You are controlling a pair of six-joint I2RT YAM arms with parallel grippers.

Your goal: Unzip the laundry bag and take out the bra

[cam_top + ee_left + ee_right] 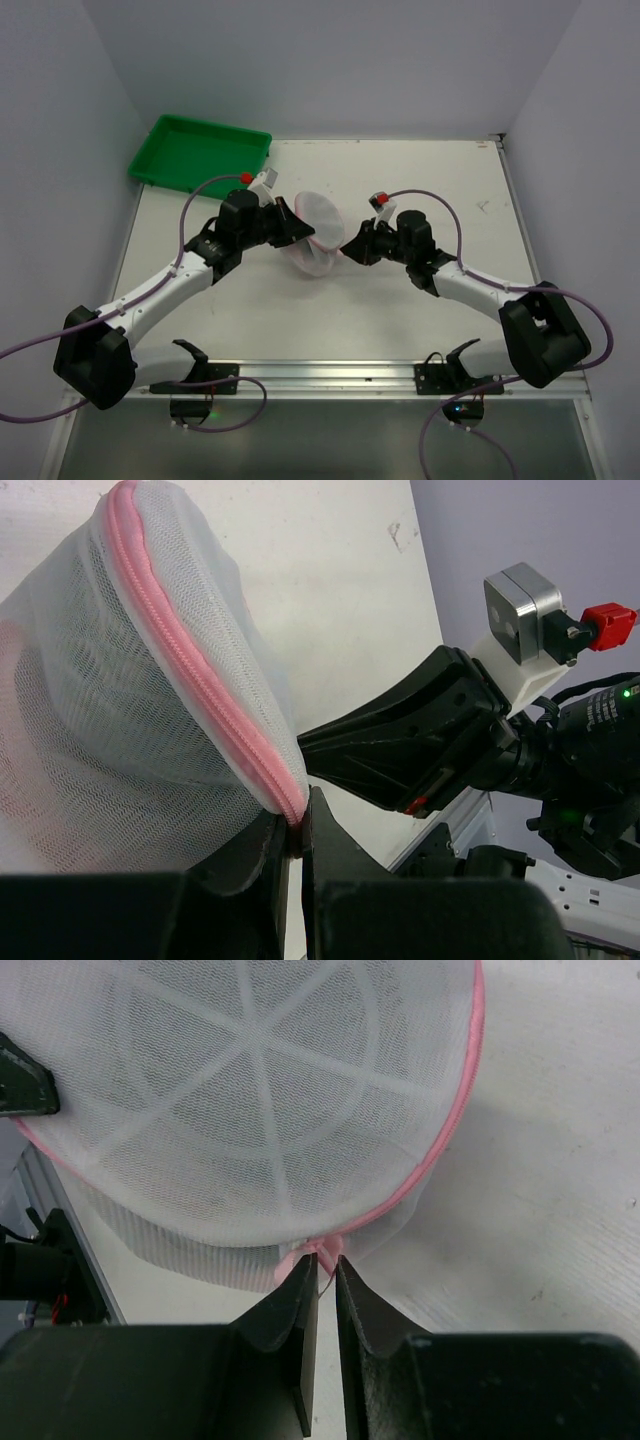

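Observation:
The laundry bag (314, 232), a white mesh dome with a pink zipper rim, hangs tilted on edge between my two grippers above the table's middle. My left gripper (296, 233) is shut on the pink zipper rim (200, 680) at its lower end, with the fingertips (318, 815) pinching it. My right gripper (349, 248) is slightly open at a small pink tab (326, 1251) at the rim, on the opposite side of the bag (250, 1090). The zipper looks closed. The bra is hidden; only a faint pink tint shows through the mesh (60, 730).
A green rectangular tray (200, 150) sits at the table's back left corner. A metal rail (330, 375) runs along the near edge between the arm bases. White walls close in the left, back and right sides.

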